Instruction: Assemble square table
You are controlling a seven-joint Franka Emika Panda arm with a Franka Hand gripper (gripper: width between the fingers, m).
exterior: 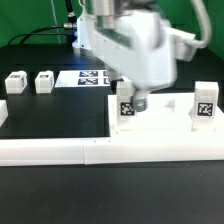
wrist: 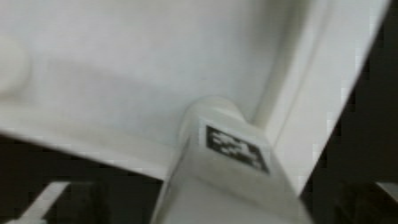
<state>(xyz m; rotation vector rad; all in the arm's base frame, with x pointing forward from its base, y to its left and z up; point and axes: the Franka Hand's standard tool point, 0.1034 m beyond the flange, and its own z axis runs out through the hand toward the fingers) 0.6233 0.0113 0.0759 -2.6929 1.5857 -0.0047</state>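
Fingers (exterior: pixel 140 100) hang low over the slab (exterior: pixel 165 135), just beside the near leg (exterior: pixel 126 108), which stands upright on it; they are spread, not pinching that leg. A second leg (exterior: pixel 204 105) stands farther off on the same slab. Beyond lies the marker board (exterior: pixel 95 78); well apart, a third leg (exterior: pixel 43 81) and a fourth leg (exterior: pixel 15 83) sit on the worktop (exterior: pixel 50 115)

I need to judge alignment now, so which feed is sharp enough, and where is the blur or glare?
Exterior view: the arm is smeared with blur, while the two loose leg blocks look fairly crisp. Wrist view: soft all over, the tag on the leg fuzzy, the slab washed pale.
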